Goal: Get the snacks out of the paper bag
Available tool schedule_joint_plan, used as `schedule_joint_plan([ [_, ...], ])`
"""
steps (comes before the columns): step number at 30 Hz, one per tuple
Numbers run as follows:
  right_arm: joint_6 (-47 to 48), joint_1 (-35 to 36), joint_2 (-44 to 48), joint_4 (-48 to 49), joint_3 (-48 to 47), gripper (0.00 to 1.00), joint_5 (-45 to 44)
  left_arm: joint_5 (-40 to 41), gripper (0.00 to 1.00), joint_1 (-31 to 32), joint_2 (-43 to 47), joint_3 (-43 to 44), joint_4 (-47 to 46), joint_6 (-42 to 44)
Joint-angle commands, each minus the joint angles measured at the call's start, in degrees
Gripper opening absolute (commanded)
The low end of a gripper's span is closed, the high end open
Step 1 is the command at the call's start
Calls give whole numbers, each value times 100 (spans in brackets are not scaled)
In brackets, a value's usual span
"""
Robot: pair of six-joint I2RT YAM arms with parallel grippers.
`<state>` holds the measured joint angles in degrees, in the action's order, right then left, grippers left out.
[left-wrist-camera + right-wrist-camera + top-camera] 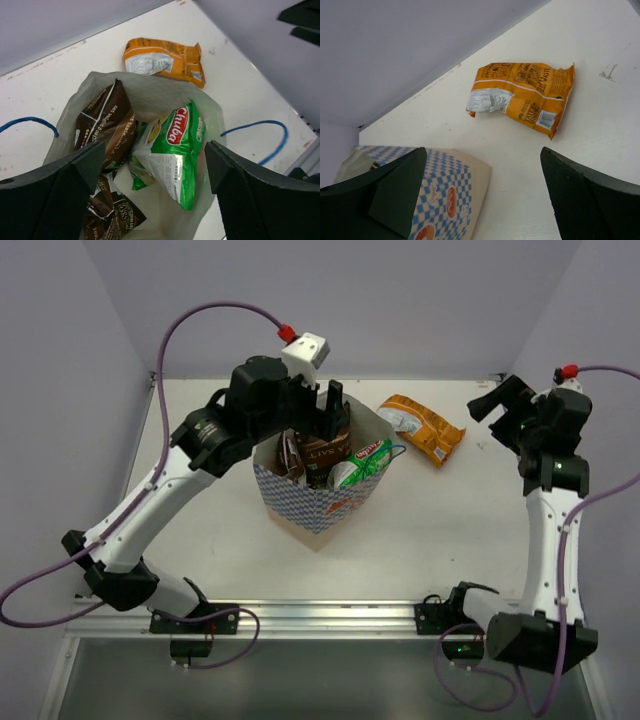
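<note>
The paper bag (315, 495) stands upright mid-table with its mouth open. Inside it lean a green-and-white snack (175, 150) and two dark brown snacks, one upright (107, 127) and one lower down (107, 212). An orange-yellow snack (425, 427) lies flat on the table behind and to the right of the bag. My left gripper (154, 160) hovers open over the bag's mouth, its fingers either side of the packets and touching none. Over the table's right side, my right gripper (482, 157) hangs open and empty, above and to the right of the orange snack (525, 92).
The bag's thin blue cord handles (265, 135) hang out on both sides. The white table (450, 530) is walled at the back and sides. A metal rail (330, 618) with the arm bases runs along the near edge.
</note>
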<state>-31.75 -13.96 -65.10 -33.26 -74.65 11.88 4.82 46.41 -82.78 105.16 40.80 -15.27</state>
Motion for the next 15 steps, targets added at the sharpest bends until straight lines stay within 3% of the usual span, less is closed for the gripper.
schedule_joint_plan([
  [1,38,16,848,-33,336,99,595,388,86,-18,-360,320,183,173],
  [7,55,156,1815,117,1223,99,1115,581,82,-18,-1195,470,87,462],
  [15,256,218,2335,-76,1726,99,1431,1082,82,-18,-1802,162,-423,1148],
])
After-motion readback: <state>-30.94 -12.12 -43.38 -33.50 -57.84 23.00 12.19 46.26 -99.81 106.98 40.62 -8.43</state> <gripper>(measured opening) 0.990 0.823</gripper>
